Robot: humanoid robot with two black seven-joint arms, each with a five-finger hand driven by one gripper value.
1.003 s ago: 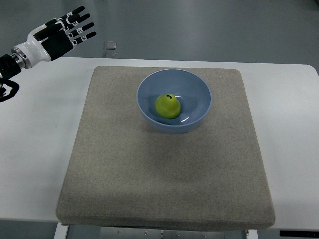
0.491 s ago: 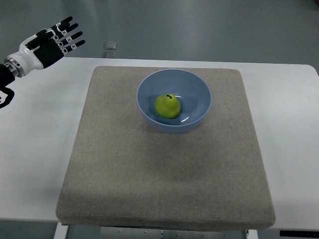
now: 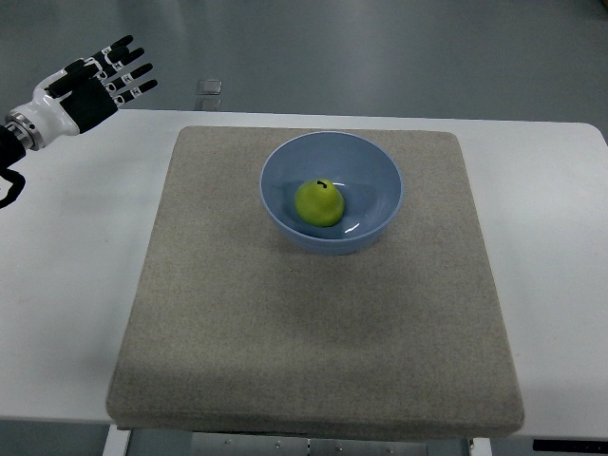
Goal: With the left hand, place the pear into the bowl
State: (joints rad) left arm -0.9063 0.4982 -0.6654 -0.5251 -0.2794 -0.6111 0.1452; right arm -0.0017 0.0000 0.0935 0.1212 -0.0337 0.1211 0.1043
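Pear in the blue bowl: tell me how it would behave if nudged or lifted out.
The pear looks rounded and smooth-skinned, so it would probably roll or rock rather than slide flat. The curved wall of the bowl would likely send it back toward the middle. Its glossy green skin might be a bit slippery for the left robot hand, which is open and well away.

One camera only, top view. Mounted high on the robot's own side, looking down steeply and forward across the white surface (image 3: 76,285). Near edge of the surface at frame bottom, far edge near the top, grey floor (image 3: 380,47) beyond it. Middle distance: the whole grey mat (image 3: 313,323) fits in frame, centred, with surface margins on both sides. Mat edges widen toward the bottom, consistent with the tilted downward look. Left arm enters from the left edge, upper corner. No second view, so no overlap to record.
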